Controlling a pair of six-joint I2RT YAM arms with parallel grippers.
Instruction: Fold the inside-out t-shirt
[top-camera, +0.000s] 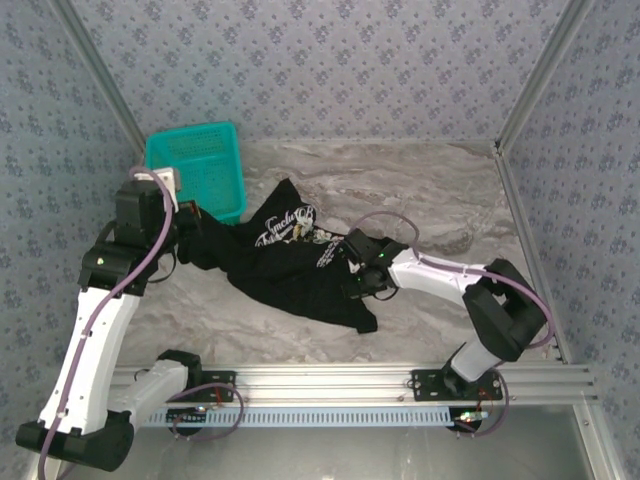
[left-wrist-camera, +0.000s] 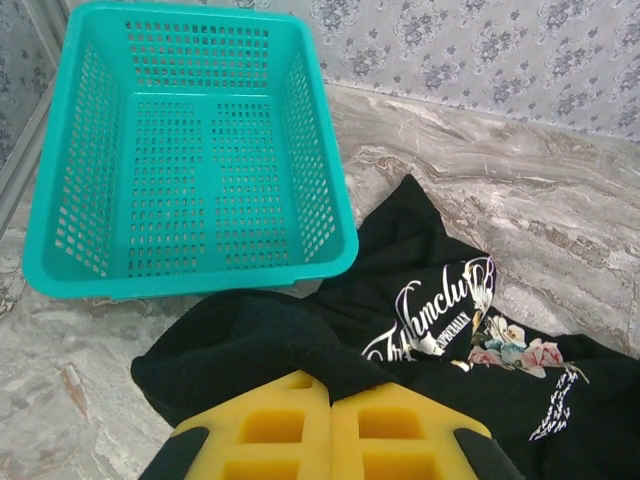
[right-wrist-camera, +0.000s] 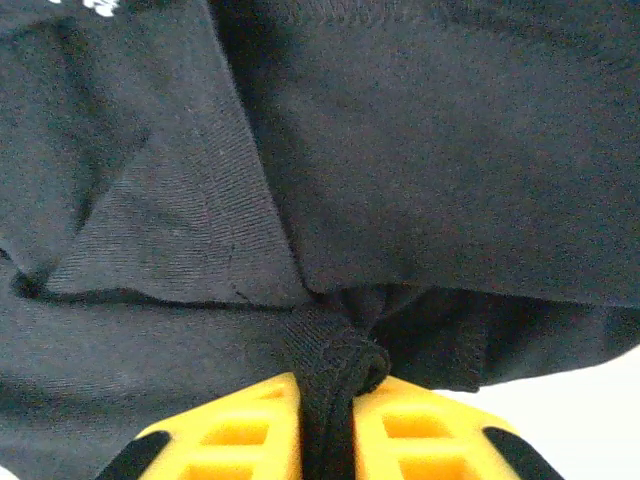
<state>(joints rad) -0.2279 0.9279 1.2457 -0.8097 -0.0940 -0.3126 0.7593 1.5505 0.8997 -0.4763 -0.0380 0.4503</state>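
Nearest me, the right claw (right-wrist-camera: 327, 395) is clamped on a fold of the inside-out t-shirt (top-camera: 290, 275). In the right wrist view, black cloth is squeezed between the yellow pads (right-wrist-camera: 240, 430).

The shirt lies crumpled on the table (top-camera: 430, 200), mid-left, running from the right claw diagonally to the far left.

The left claw (left-wrist-camera: 330, 385) sits at the shirt's left end with its pads pressed together. Cloth is bunched over the tips, and I can't tell if any is actually pinched.

Farthest, in the far left corner, is the teal mesh basket (left-wrist-camera: 315, 180), upright. Its whole mesh floor shows bare in the left wrist view. The shirt's far edge is just beside the basket's near right corner.

View differences:
- The top view gives both arms and the shirt's full spread.
- The left wrist view gives the print clearly: white script lettering and pale flowers, facing up.
- The right wrist view gives the knit weave, a stitched hem and overlapping layers up close, plus a scrap of white print at its top left.
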